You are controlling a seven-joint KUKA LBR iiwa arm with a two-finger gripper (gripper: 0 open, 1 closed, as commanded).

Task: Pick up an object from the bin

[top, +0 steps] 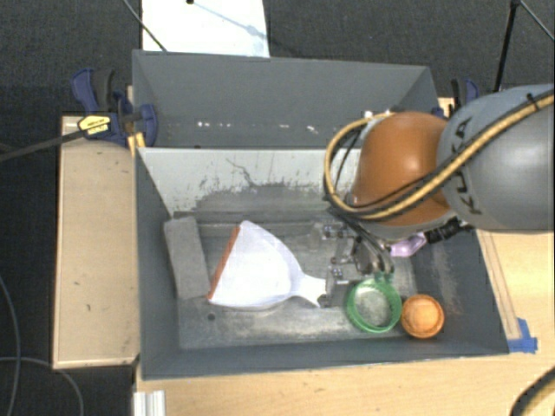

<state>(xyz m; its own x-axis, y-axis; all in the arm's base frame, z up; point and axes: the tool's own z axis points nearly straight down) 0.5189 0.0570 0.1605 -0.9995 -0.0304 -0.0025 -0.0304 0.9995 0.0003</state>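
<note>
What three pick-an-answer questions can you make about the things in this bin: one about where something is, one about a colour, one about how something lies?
1. Where is the orange ball? A) beside the grey block B) at the bin's right end, next to the ring C) on the white scoop
2. What colour is the ring? A) red B) blue C) green
3. How does the grey block lie? A) flat on the bin floor B) propped on the ball C) lifted by the arm
Answers: 1 B, the ball sits by the ring at the right; 2 C, its rim is bright green; 3 A, it lies flat along the left wall.
</note>
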